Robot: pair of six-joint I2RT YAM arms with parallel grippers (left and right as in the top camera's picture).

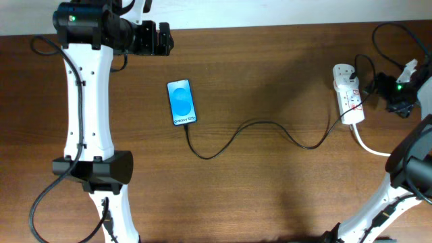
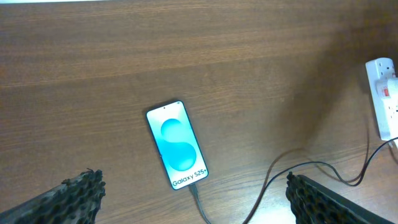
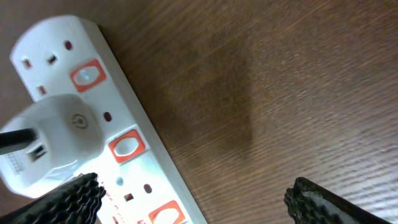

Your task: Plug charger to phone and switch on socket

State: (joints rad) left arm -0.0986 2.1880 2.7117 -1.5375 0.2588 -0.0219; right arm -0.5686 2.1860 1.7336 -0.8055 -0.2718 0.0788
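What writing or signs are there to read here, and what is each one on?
"Galaxy S25+": black, on the phone screen.
A small ringed symbol: on the white plug in the socket.
Red print on the socket, grey print on the plug: too blurred to read.

phone (image 1: 182, 102): blue screen, black lettering | charger (image 1: 266, 122): black | socket (image 1: 348, 94): white, switches (image 3: 87, 74) seemingly orange-red | table (image 1: 270, 61): brown woodgrain

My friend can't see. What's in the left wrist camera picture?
A phone with a bright blue screen lies on a wooden table, a thin black charger cable reaching its bottom edge. The open left gripper shows at the bottom corners.
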